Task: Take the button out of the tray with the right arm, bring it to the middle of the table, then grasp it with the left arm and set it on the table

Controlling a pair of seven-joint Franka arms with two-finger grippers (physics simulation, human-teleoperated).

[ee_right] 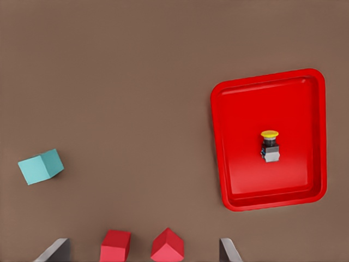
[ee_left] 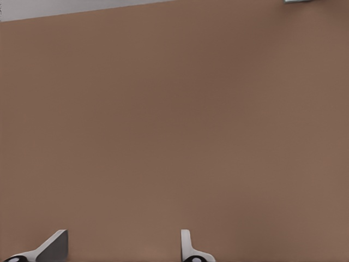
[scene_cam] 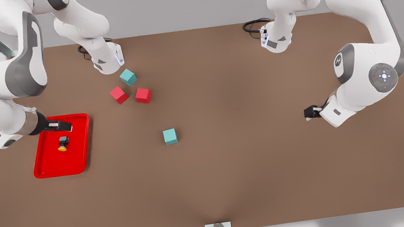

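The tiny black-based, yellow-capped button (scene_cam: 63,143) is lying mid-tray in the shallow red rectangular tray (scene_cam: 80,155) near the brown table's (scene_cam: 250,153) edge. The right gripper (scene_cam: 63,125) is hovering off to one side of it, jaws wide and empty. The left gripper (scene_cam: 311,112) is waiting over open tabletop, jaws spread, holding nothing.

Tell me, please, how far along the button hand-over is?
Nothing looks done yet: the small yellow-capped black button lies in the shallow red tray. The right gripper hangs open beside the tray. The left gripper waits open over the brown table. Grasp, transfer and placement remain.
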